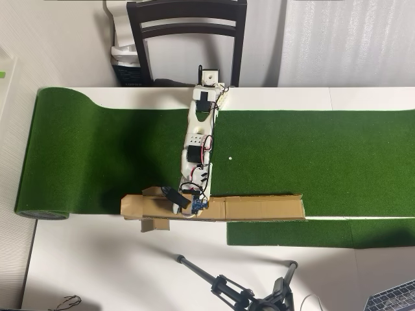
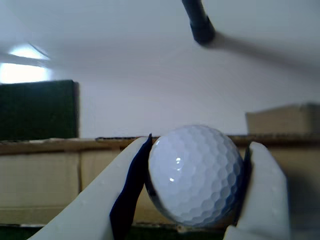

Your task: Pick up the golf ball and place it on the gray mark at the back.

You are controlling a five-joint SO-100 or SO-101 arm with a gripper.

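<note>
The golf ball point(image 2: 195, 175), white and dimpled, fills the middle of the wrist view between two white fingers point(image 2: 100, 200). Both fingers press against its sides, so my gripper point(image 2: 200, 150) is shut on it. A cardboard wall point(image 2: 45, 175) stands close behind the ball. In the overhead view the white arm point(image 1: 198, 136) reaches from the table's far edge across the green turf point(image 1: 324, 162), and the gripper point(image 1: 183, 206) sits at the cardboard strip point(image 1: 259, 208). The arm's end hides the ball there. I see no gray mark in either view.
A tiny flat white dot point(image 1: 229, 157) lies on the turf right of the arm. A dark chair point(image 1: 188, 26) stands behind the table. A black tripod point(image 1: 246, 291) and a laptop corner point(image 1: 395, 298) sit on the white table near the front edge.
</note>
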